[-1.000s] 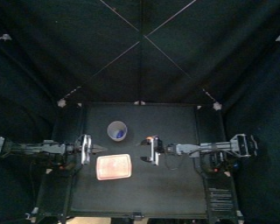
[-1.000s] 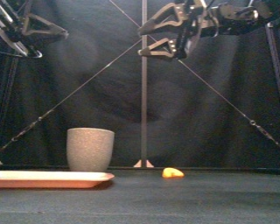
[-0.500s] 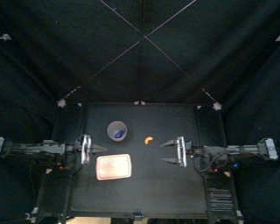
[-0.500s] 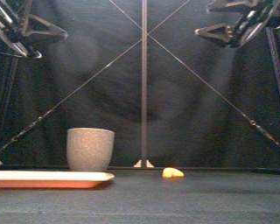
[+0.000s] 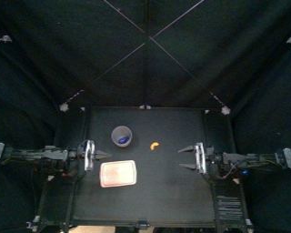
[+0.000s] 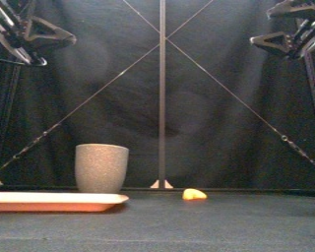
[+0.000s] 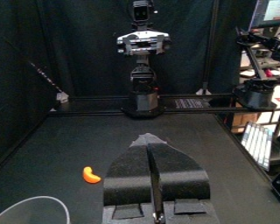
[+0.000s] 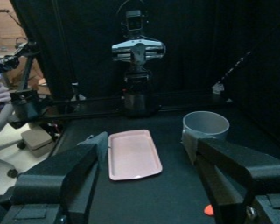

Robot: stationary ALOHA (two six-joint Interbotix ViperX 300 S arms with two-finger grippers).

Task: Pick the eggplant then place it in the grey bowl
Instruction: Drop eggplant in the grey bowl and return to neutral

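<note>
Top view: the small orange toy (image 5: 155,143), no eggplant by its look, lies at the grey cup's (image 5: 121,136) four o'clock, with the right gripper (image 5: 189,160) well apart at the toy's four and the left gripper (image 5: 88,157) resting at the cup's eight. Front view: the toy is untouched, but picking is already done. Wrist views: the left jaws are pressed together and the right jaws spread wide, both empty; I judge the eggplant is already in the cup and nothing more needs picking, and no writing is legible.

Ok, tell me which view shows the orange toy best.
Left wrist view: the orange toy lies unobstructed, its curved shape plain. The front view shows only a small low lump, the top view a tiny crescent, the right wrist view a speck at the edge.
</note>
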